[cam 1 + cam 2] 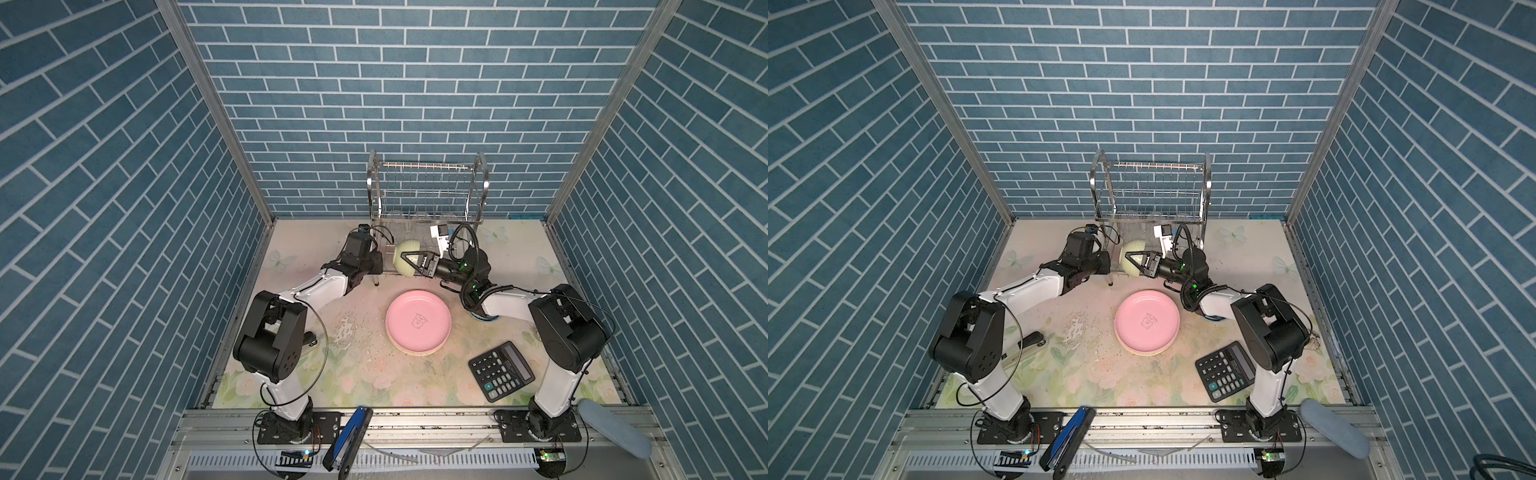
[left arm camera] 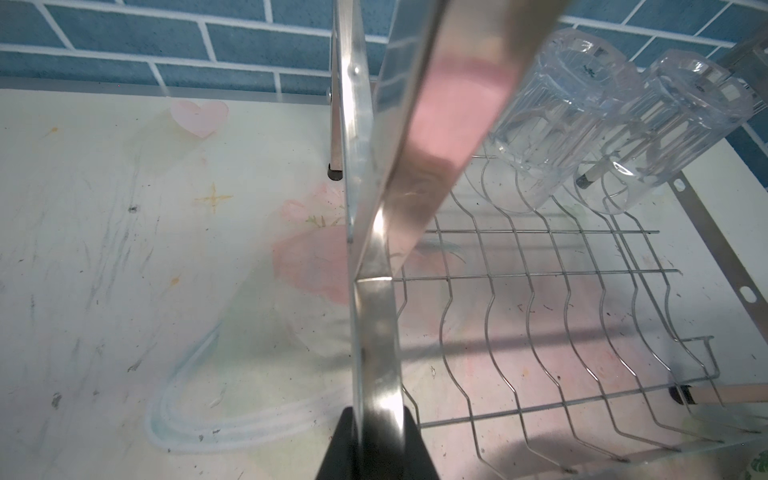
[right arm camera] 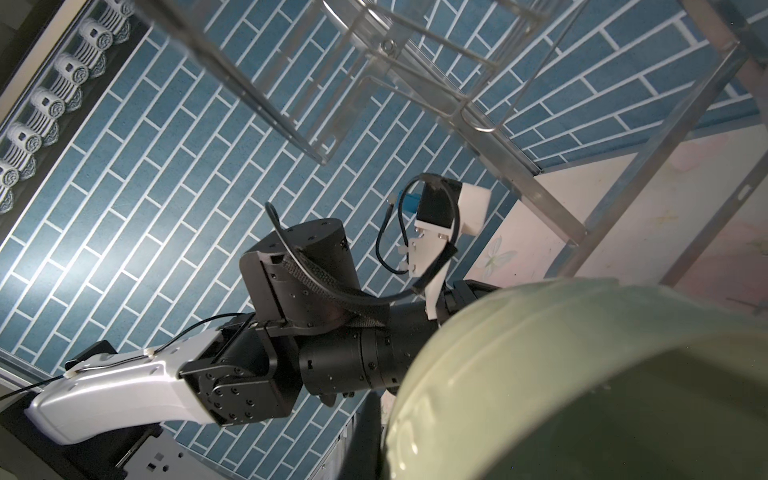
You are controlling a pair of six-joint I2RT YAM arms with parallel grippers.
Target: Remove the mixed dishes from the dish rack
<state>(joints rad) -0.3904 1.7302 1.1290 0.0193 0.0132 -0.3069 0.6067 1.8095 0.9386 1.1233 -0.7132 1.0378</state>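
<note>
The right gripper point(image 1: 415, 261) grasps the pale-green bowl point(image 1: 402, 248) at the front of the dish rack point(image 1: 428, 187), which stands by the desk's back edge. The left gripper point(image 2: 376, 453) is clenched on that rack's left side. The pink plate point(image 1: 417, 322) lies mid-desk.

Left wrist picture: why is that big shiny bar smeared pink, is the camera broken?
No fault: in the left wrist view the frame of the dish rack sits close to the lens, so it blurs, and the pink looks like a reflection, perhaps of the pink plate in a top view; the glasses behind are sharper. In the right wrist view the pale-green bowl is similarly close and soft.
</note>
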